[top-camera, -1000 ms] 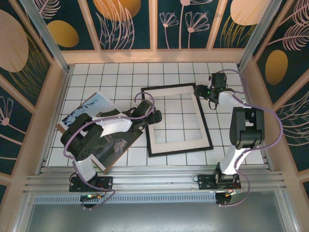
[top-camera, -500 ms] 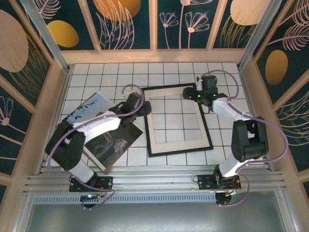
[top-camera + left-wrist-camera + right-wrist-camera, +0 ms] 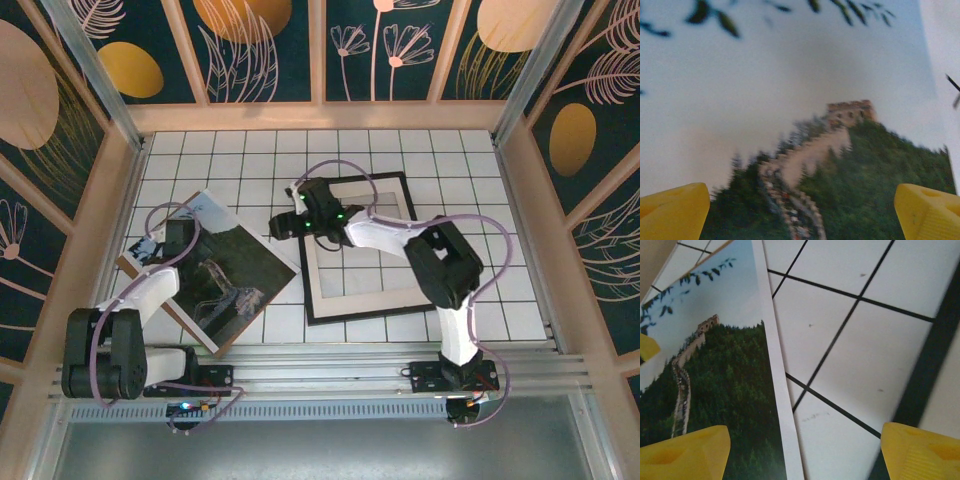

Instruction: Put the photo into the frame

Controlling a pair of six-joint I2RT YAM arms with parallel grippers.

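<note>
Black frame (image 3: 375, 311), one, one photo (image 3: 225, 270) beside it, left claw (image 3: 800, 210) and right claw (image 3: 802, 452) both spread apart.

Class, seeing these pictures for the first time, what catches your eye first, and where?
The rectangular print of green hills and a winding wall lies tilted on the left. Right of it sits the thin black rectangular frame around a cream mat border, the right claw open between them.

Tabletop (image 3: 480, 200) — white tiles, dark grid lines. A cream-white mat border (image 3: 360, 297) lies flat, right of centre. A brown backing board (image 3: 197, 336) lies at left — floral wall panels (image 3: 270, 45) surround.
</note>
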